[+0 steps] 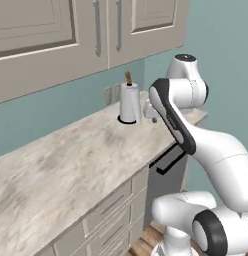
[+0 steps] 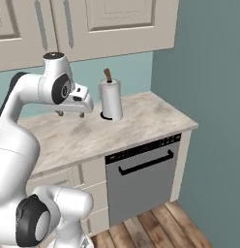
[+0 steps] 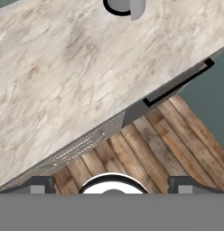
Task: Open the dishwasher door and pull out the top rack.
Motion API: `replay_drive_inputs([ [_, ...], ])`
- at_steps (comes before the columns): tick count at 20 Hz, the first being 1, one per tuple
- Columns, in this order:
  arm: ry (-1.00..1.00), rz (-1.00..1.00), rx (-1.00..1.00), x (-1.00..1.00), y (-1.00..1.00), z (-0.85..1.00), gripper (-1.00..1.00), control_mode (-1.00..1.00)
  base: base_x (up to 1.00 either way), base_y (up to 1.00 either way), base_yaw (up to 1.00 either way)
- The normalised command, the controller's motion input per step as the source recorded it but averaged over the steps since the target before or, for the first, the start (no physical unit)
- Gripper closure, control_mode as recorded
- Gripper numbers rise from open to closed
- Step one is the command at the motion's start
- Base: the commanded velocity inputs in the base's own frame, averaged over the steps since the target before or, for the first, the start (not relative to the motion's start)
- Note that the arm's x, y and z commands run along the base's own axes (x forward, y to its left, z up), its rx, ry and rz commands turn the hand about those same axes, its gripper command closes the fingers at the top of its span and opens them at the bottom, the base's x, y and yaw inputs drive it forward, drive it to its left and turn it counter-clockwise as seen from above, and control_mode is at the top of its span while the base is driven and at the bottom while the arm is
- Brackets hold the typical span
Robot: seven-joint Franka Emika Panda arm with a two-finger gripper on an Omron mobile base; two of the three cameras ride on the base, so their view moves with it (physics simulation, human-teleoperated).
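Note:
The dishwasher door (image 2: 141,189) is a dark grey panel under the right end of the counter. It stands shut, with its black bar handle (image 2: 146,163) across the top. The door (image 1: 163,187) and handle (image 1: 168,161) also show from the left side, partly behind my forearm. In the hand view the handle (image 3: 177,83) runs along the counter's edge. My gripper (image 2: 70,114) hangs open above the counter, left of and higher than the door, with nothing between its fingers (image 3: 39,185). The top rack is hidden behind the shut door.
A paper towel roll (image 2: 111,100) stands upright on the marble counter (image 2: 141,121) just right of the gripper. Beige drawer fronts (image 2: 90,174) sit left of the dishwasher. A teal wall (image 2: 209,72) closes the right side. Upper cabinets (image 2: 117,24) hang overhead, and the floor (image 2: 156,227) is wooden.

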Motion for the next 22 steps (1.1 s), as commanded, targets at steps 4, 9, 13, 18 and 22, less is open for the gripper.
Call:
replay_drive_inputs([
  [4,0.00,0.00,0.00,0.00,0.00,0.00,-1.00,1.00,0.02,0.49,-0.40],
  [9,0.00,0.00,0.00,0.00,0.00,0.00,-1.00,1.00,0.24,0.64,-0.29],
  [13,0.00,0.00,0.00,0.00,0.00,0.00,-1.00,1.00,0.22,0.60,-0.27],
  [18,0.00,0.00,0.00,0.00,0.00,0.00,-1.00,1.00,0.39,0.30,-0.27],
  [22,0.00,0.00,0.00,0.00,0.00,0.00,-1.00,1.00,0.40,0.41,-0.25],
])
